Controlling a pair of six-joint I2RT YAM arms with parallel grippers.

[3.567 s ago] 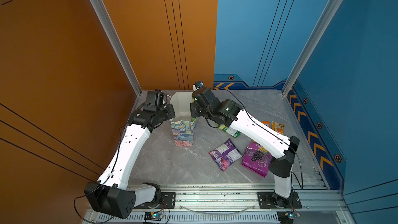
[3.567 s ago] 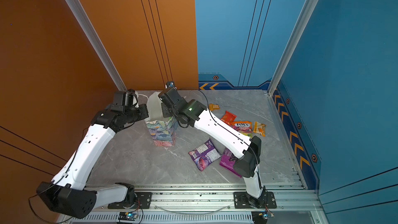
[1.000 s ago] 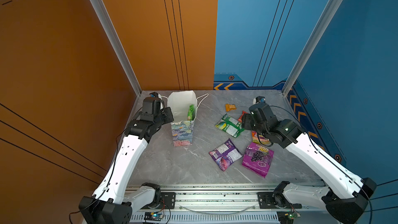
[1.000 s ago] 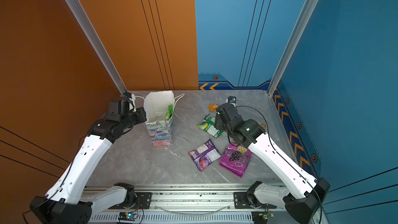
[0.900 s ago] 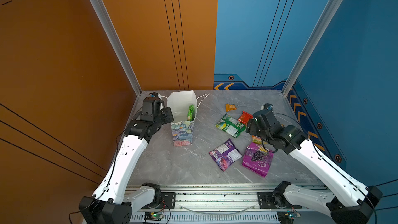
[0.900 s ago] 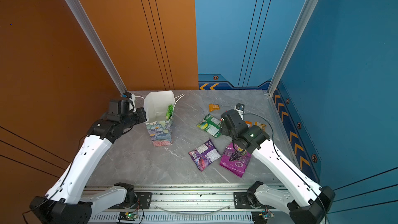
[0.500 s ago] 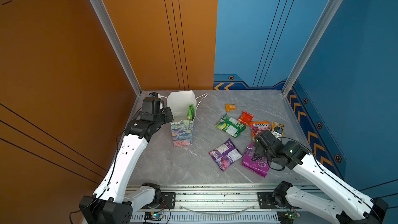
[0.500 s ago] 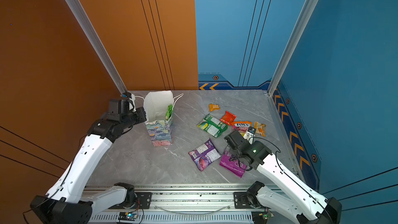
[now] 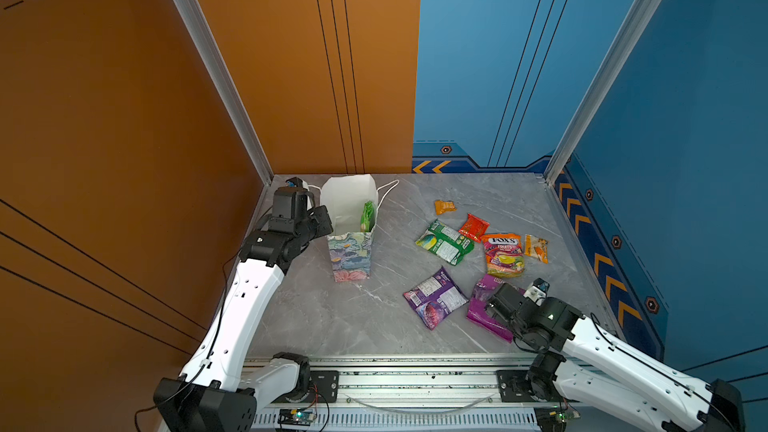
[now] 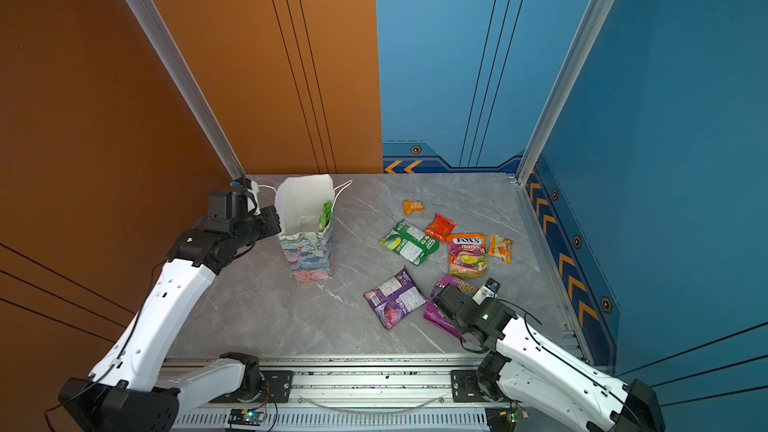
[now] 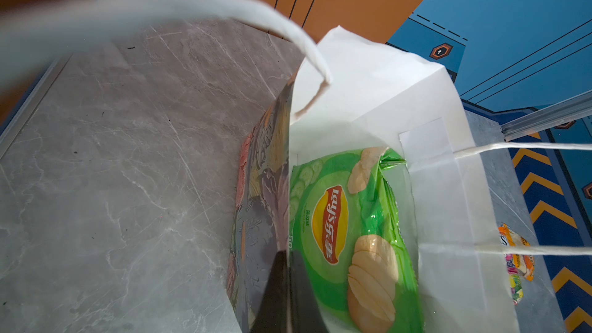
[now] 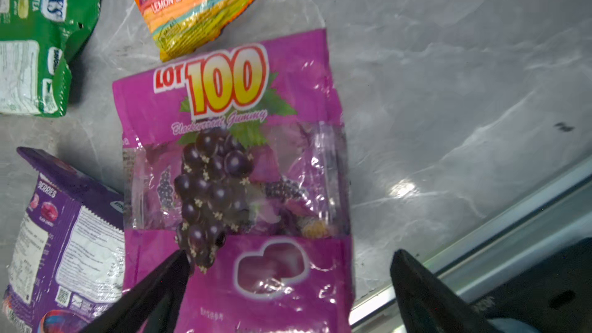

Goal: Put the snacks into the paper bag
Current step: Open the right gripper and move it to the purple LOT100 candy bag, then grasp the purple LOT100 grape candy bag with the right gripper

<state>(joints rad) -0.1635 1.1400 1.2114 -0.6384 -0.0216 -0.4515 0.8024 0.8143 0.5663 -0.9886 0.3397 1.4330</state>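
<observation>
While spread wide, right gripper (image 12: 290, 254) hangs over magenta packet (image 12: 230, 142)

In both top views grape packet (image 9: 478, 317) half hidden under right hand (image 9: 492, 305), chip packet (image 9: 367, 216) mostly sunk inside bag (image 9: 351, 259); bag cord (image 11: 128, 11) blurred; purple packet (image 12: 64, 245) cut off in right wrist view.

Both top views overlook one table (image 9: 365, 326); wrist cameras look close.

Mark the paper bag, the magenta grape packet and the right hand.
paper bag (image 9: 351, 257): in a top view, floral outer wall.
magenta grape packet (image 12: 230, 171): right wrist view, grape picture mid-packet.
right hand (image 12: 291, 254): right wrist view, midway between its fingertips.
</observation>
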